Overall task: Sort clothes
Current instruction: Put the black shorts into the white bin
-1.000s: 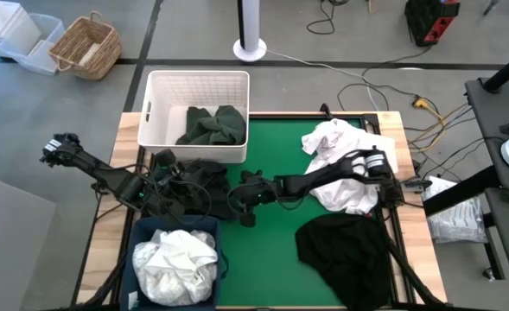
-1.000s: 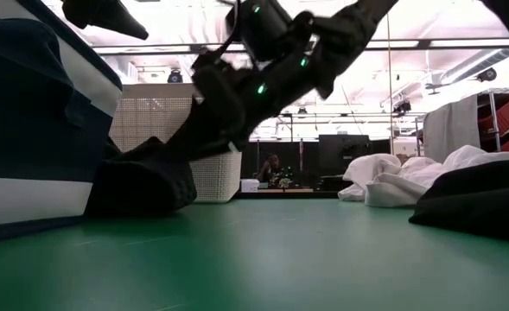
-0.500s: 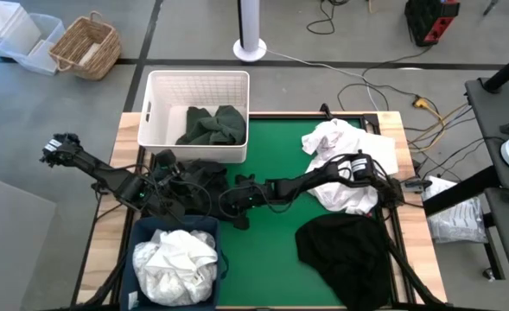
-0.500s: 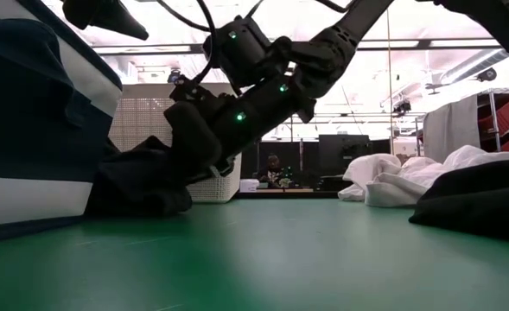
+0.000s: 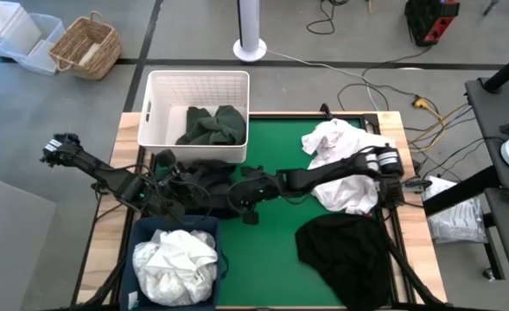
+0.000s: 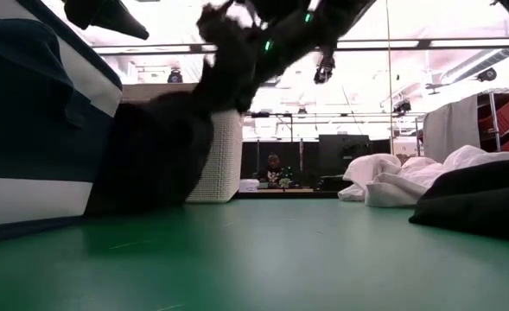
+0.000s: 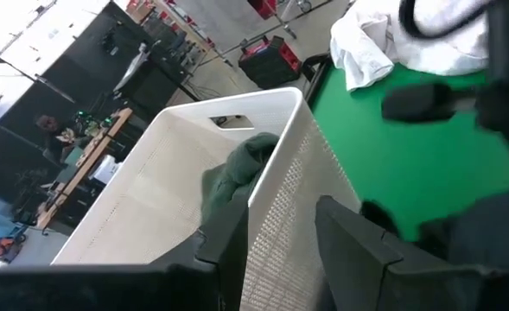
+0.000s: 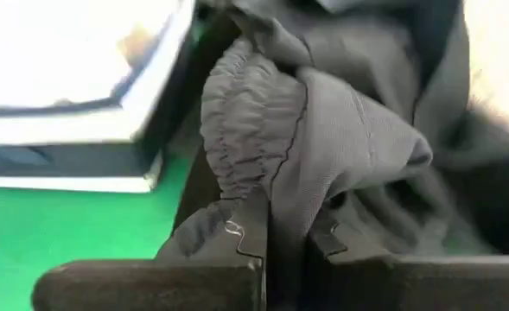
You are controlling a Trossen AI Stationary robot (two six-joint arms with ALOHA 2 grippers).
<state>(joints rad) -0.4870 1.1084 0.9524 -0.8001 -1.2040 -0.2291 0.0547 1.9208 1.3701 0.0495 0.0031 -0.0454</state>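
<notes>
A dark garment (image 5: 200,180) lies bunched between the white lattice basket (image 5: 198,82) and the navy bin (image 5: 142,233). My right gripper (image 5: 239,195) is shut on its right side and holds that side up (image 6: 163,142). My left gripper (image 5: 163,197) stands at the garment's left side. Its fingers (image 7: 228,246) are apart, and only the basket wall shows between them. Dark green clothes (image 5: 213,126) lie in the basket and white clothes (image 5: 174,257) in the bin. A white pile (image 5: 340,160) and a black garment (image 5: 345,246) rest on the green mat. My right gripper pinches a bunched fold of the dark garment (image 8: 299,177) between its two fingers, several layers thick, next to a gathered elastic hem (image 8: 237,121). The fingers come slanting down from the table's right. The cloth hangs below them, its lower part (image 6: 137,197) on the mat.
The basket's wall stands just behind the lifted garment, and the bin's rim (image 8: 81,121) is close on its near side. Bare green mat (image 5: 276,233) lies between the dark garment and the two piles at the right. Cables run along the left arm (image 5: 98,173).
My right gripper has gone toward the table's left onto the dark garment and shut on it. It has then risen and drawn back a little to the right. The garment's right side has been pulled up off the mat while its lower part stays down.
</notes>
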